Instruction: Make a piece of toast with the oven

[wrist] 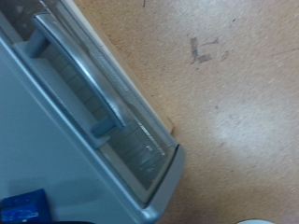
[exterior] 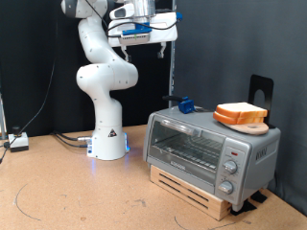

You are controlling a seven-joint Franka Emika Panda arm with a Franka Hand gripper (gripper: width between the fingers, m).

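Observation:
The silver oven (exterior: 206, 149) stands on a wooden pallet at the exterior view's right, with its glass door closed. Two stacked slices of toast (exterior: 240, 112) lie on a small wooden board on the oven's roof, pale on top with an orange-brown crust. My gripper (exterior: 147, 50) hangs high above the table, up and to the exterior view's left of the oven, with its fingers apart and nothing between them. The wrist view looks down on the oven (wrist: 56, 140) and its door handle (wrist: 84, 75). No fingers show in that view.
A small blue object (exterior: 184, 105) (wrist: 23, 207) sits on the oven's roof near its back corner. A black stand (exterior: 261, 91) rises behind the toast. The arm's white base (exterior: 107, 144) is at the exterior view's left. Bare brown tabletop (wrist: 234, 103) lies in front of the oven.

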